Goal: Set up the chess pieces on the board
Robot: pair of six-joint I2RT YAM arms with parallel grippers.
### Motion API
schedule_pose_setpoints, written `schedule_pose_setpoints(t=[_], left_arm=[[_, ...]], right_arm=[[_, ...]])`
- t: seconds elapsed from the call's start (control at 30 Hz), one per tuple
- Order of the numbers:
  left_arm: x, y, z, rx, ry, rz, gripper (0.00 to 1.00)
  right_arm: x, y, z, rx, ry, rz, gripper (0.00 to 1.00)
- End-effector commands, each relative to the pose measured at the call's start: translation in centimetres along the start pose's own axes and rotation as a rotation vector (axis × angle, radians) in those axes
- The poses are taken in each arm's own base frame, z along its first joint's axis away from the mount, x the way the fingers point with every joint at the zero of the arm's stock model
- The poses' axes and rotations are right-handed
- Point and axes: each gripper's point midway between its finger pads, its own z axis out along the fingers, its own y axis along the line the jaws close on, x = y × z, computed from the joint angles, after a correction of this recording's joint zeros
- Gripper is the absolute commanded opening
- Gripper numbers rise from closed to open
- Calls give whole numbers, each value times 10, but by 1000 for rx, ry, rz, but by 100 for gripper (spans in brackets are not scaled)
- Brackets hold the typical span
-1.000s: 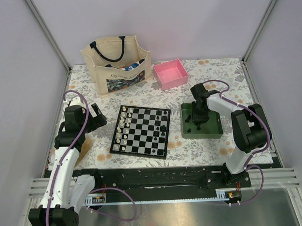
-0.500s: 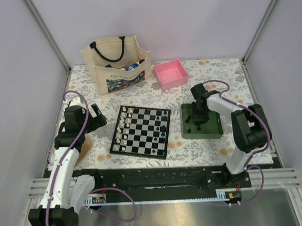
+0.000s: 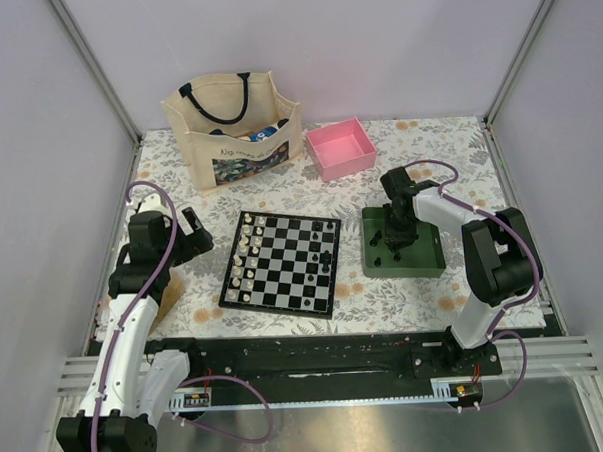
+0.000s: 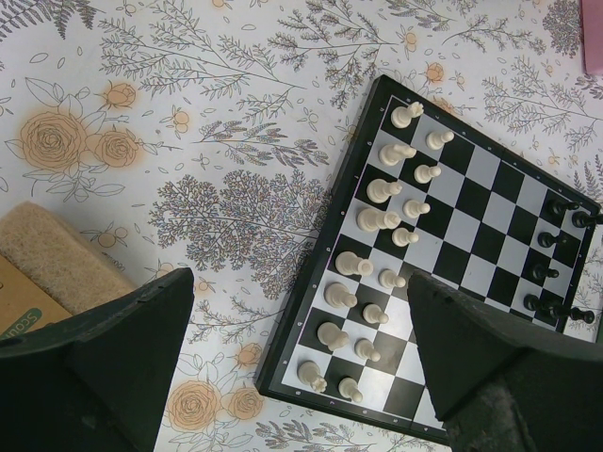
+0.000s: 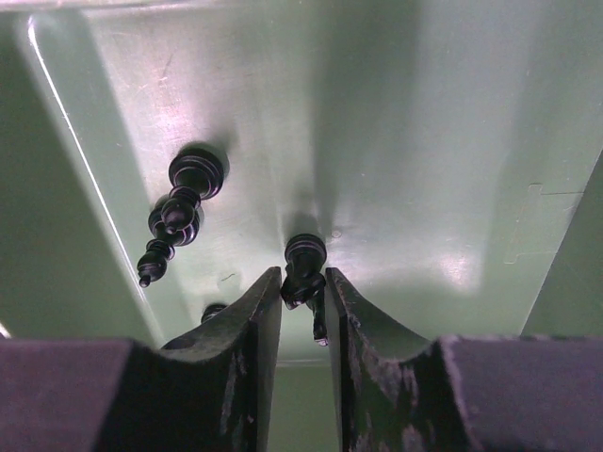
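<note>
The right gripper (image 5: pixel 302 279) has its jaws drawn in close on a black chess piece (image 5: pixel 305 254), which fills the narrow gap between the two fingertips. The piece leans at a slant over the floor of a green tray (image 5: pixel 424 141). Whether it touches the floor cannot be told. Beside it a second black piece (image 5: pixel 179 215) stands upright on the tray floor, apart from the fingers.

From above, the tray sits just to the right of the board (image 3: pixel 284 287), with a strip of flowered tablecloth (image 3: pixel 280 192) between them.

The left gripper (image 4: pixel 300 282) has its jaws spread wide with nothing between them. It hovers over the tablecloth just left of the board, and its right finger (image 4: pixel 471 358) overlaps the board's near edge in the wrist view.

On the board, the white pieces (image 4: pixel 382 221) stand in two rows along the left side. A few black chess pieces (image 4: pixel 551 240) stand along the right side, the one nearest the tray.

Beyond the board, to the far left, stands a cloth bag (image 3: pixel 234 129). A pink box (image 3: pixel 340 147) sits beyond the board's far right corner.
</note>
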Motion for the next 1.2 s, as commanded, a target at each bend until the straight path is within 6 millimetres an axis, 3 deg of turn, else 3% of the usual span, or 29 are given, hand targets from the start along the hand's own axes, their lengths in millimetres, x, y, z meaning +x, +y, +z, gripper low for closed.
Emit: schedule_pose_setpoints(t=[0.0, 0.4, 0.8, 1.17], left_arm=[[-13, -5, -2, 16, -44, -3, 99], [-14, -6, -2, 17, -47, -3, 99], [-13, -5, -2, 16, -45, -3, 99], [-14, -6, -2, 17, -47, -3, 99]], right_arm=[[-19, 4, -6, 0, -61, -3, 32], [-23, 5, -11, -11, -80, -6, 23], [-33, 8, -28, -31, -117, -10, 21], [-46, 19, -68, -101, -179, -17, 18]])
